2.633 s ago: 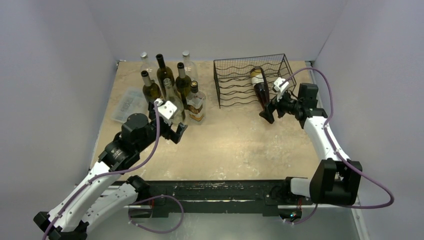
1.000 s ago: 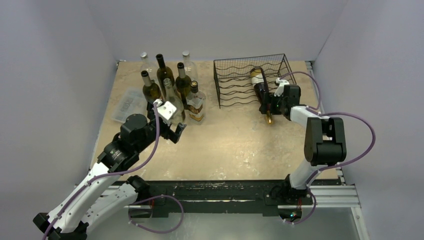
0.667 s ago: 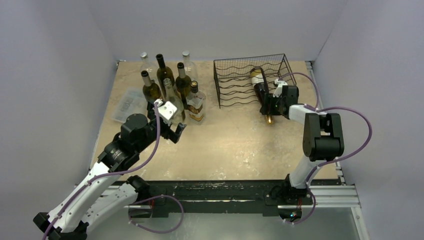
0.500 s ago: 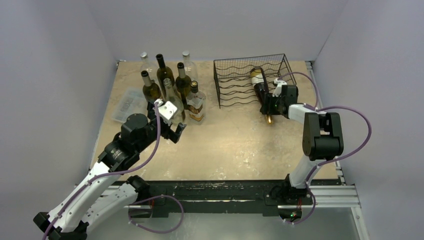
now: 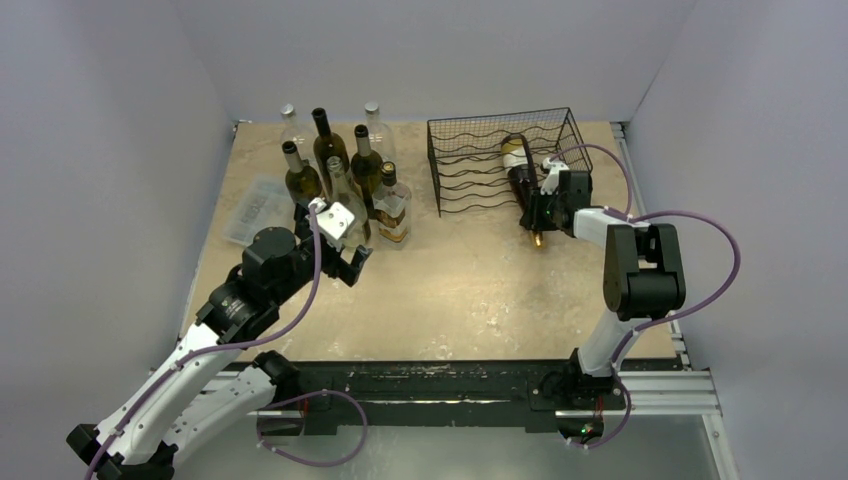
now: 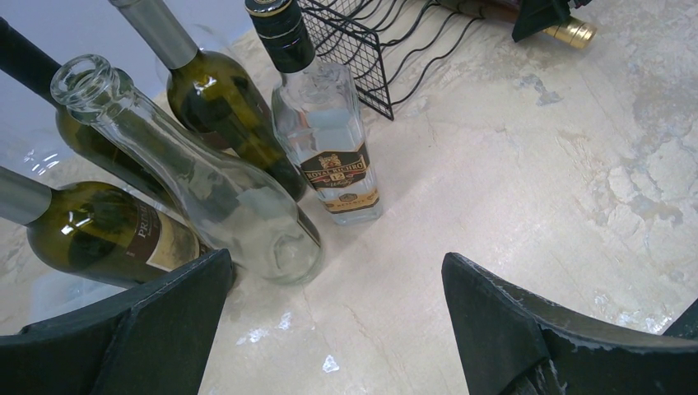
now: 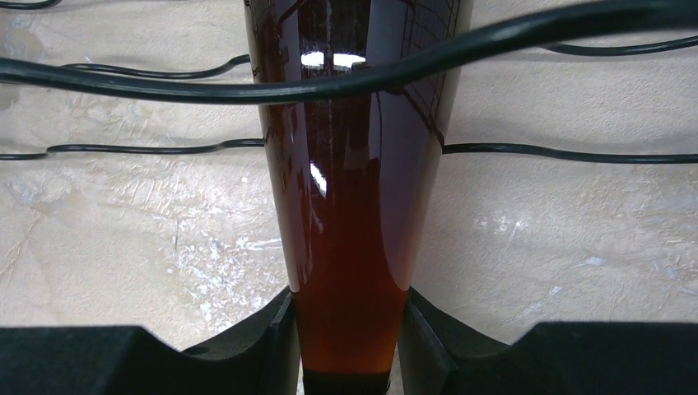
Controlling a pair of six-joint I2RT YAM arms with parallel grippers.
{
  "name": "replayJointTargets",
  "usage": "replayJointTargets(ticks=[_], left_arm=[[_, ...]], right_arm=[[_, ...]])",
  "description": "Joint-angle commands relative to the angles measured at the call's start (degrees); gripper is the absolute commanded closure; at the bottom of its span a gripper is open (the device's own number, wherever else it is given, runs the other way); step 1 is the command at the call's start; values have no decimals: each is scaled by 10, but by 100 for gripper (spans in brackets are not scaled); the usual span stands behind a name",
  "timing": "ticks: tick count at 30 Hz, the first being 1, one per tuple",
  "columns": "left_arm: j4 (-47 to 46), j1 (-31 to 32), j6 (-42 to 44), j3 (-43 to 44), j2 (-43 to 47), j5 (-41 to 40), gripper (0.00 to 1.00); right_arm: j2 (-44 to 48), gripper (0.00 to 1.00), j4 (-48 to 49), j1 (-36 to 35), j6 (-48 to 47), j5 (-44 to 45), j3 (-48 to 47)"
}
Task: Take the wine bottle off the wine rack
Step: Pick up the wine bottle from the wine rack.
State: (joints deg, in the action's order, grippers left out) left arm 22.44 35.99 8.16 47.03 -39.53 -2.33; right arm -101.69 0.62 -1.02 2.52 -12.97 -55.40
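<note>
A dark brown wine bottle (image 5: 520, 176) lies on its side in the black wire wine rack (image 5: 470, 165) at the back right, its gold-capped neck sticking out toward the front. My right gripper (image 5: 546, 206) reaches in from the right and is shut on the wine bottle where it narrows toward the neck. In the right wrist view the amber glass (image 7: 350, 206) fills the gap between both fingers (image 7: 273, 341), pads touching each side, with rack wires (image 7: 165, 89) crossing above. My left gripper (image 5: 345, 262) hovers open over the table, left of centre, holding nothing.
Several upright bottles (image 5: 345, 175) stand in a cluster at the back left, just beyond the left gripper; a clear one (image 6: 206, 189) and a square labelled one (image 6: 325, 140) are nearest. A clear plastic compartment box (image 5: 255, 207) lies by the left wall.
The right gripper's fingers have closed onto the wine bottle's tapering part, after the arm moved in along the rack's front. The left arm has stayed still.
</note>
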Motion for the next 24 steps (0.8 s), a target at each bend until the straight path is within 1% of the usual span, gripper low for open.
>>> replayJointTargets(ticks=[1,6,8,14,18,24], left_arm=[[2,-5,8,13,2,-8,0],[2,-5,9,12,2,-10,0],[2,-4,10,12,2,-11,0],[2,-5,11,12,0,-14,0],[2,-5,12,12,0,-16,0],[3,-5,14,11,-2,-20,0]], right_arm=[[17,86,12,-2,-1,-19,-11],[23,98,13,1,8,-36,-4],[23,100,11,4,12,-48,-3],[33,100,17,9,22,-70,11],[50,100,24,30,25,-98,25],[76,100,21,32,9,-105,39]])
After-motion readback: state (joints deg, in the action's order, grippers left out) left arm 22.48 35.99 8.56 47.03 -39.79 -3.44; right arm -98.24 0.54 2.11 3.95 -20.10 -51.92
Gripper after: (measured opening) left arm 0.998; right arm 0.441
